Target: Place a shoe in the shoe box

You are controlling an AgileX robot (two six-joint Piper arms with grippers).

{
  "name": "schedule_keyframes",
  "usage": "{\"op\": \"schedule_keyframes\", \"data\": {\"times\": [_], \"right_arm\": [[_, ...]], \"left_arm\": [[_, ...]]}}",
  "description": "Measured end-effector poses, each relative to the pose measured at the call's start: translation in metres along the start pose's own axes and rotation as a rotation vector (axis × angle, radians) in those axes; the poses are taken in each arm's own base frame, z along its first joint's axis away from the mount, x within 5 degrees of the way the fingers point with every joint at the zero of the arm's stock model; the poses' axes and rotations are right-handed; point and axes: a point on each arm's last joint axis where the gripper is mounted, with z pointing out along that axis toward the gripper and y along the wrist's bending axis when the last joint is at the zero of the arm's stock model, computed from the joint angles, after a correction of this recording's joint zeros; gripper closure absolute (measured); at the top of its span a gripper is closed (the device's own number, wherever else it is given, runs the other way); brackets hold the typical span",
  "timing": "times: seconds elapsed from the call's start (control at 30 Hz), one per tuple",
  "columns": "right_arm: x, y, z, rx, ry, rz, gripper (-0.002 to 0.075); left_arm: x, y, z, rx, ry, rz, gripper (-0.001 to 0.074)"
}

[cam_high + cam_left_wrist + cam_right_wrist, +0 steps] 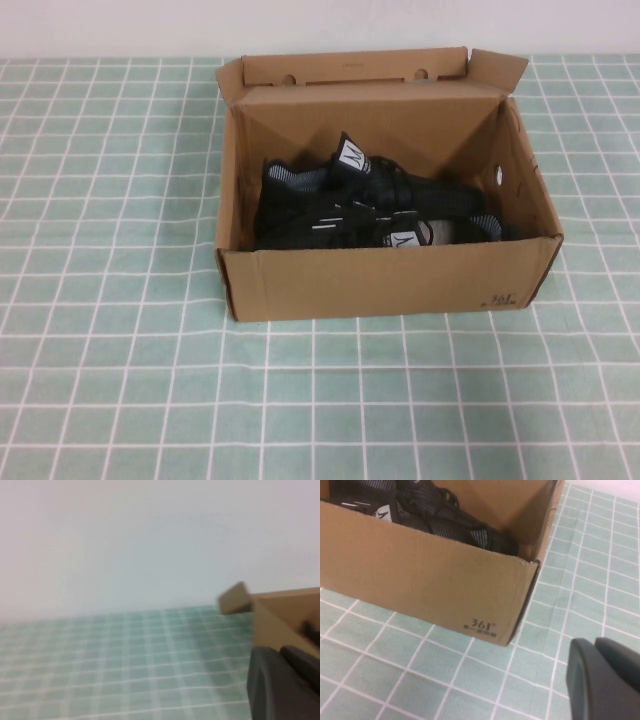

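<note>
Shoe [330,205]: black knit sneaker, lying in the shoe box [390,285] with its twin, toward the table's far edge.
Left gripper [282,685]: off the box's left side, empty; opening impossible to tell.
Right gripper [605,680]: near the box's printed front corner, empty; opening impossible to tell.
Risk: laces below the rim, unlikely to snag the flap lid [355,68].
</note>
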Motion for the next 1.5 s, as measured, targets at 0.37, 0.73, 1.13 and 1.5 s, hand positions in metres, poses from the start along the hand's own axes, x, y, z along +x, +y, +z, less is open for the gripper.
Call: {"op": "schedule_keyframes", "data": {"times": [0.37, 0.73, 1.13, 1.5], "right_arm": [[0.0, 0.0, 0.001, 0.0, 0.004, 0.0, 0.0733], [0.0, 0.0, 0.001, 0.0, 0.004, 0.0, 0.0733], [-0.006, -0.002, -0.013, 0.016, -0.07, 0.002, 0.0733], [-0.017, -0.013, -0.054, 0.16, -0.283, 0.013, 0.0733]], "left_arm": [[0.088, 0.007, 0.003, -0.071, 0.24, -0.029, 0.0733], [0.095, 0.007, 0.001, -0.077, 0.321, -0.047, 0.0733], [0.095, 0.007, 0.0, -0.077, 0.32, -0.048, 0.0732], [0.095, 0.007, 0.0, -0.077, 0.324, -0.048, 0.0733]]}}
